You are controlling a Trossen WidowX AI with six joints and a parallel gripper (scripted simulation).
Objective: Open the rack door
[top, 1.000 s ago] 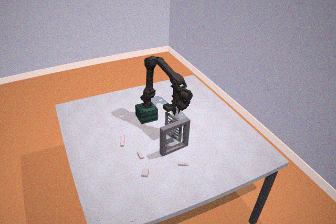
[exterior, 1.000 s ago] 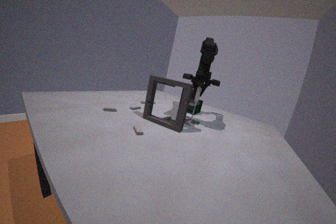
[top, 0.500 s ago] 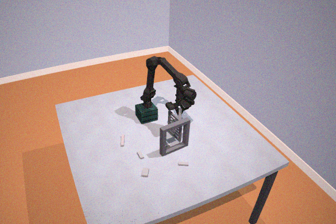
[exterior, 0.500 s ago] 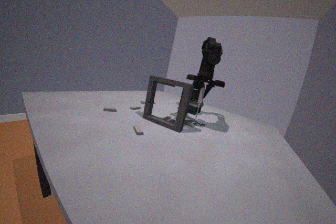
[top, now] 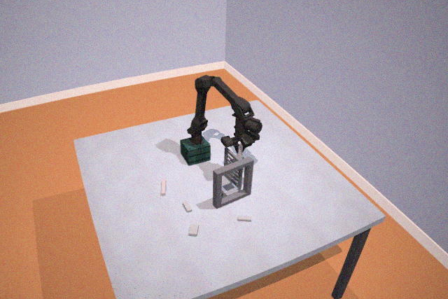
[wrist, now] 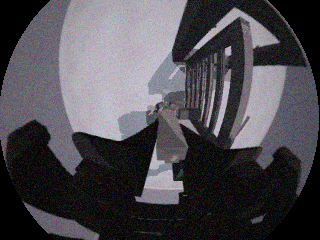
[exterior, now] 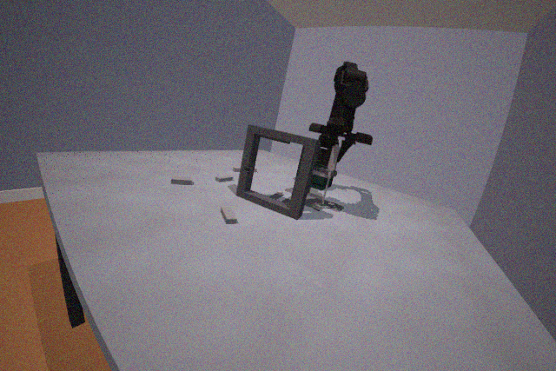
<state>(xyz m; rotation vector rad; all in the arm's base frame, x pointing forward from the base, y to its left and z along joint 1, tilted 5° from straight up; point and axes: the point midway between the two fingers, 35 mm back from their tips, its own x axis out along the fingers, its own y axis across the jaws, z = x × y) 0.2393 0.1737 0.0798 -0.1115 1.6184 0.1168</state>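
The rack door (top: 240, 180) (wrist: 242, 75) is a grey barred panel. It stands swung out from the upright frame (top: 217, 188) (exterior: 305, 178), on the arm's side, at roughly a right angle; the exact angle is unclear. The pale upright handle (top: 239, 150) (exterior: 332, 159) (wrist: 171, 142) is at the door's free side. My gripper (top: 239, 148) (exterior: 334, 151) (wrist: 167, 126) points down from above and is shut on the handle, a black finger on each side of it. The handle's turn relative to the door is hard to read. The fingertips are partly hidden in the top and exterior views.
The arm's green base block (top: 195, 154) (exterior: 320, 181) stands behind the frame. Several small pale blocks lie on the table, including one left of the frame (top: 163, 187) and one in front of it (top: 243, 218) (exterior: 228, 215). The frame's near upright is close to the gripper in the exterior view.
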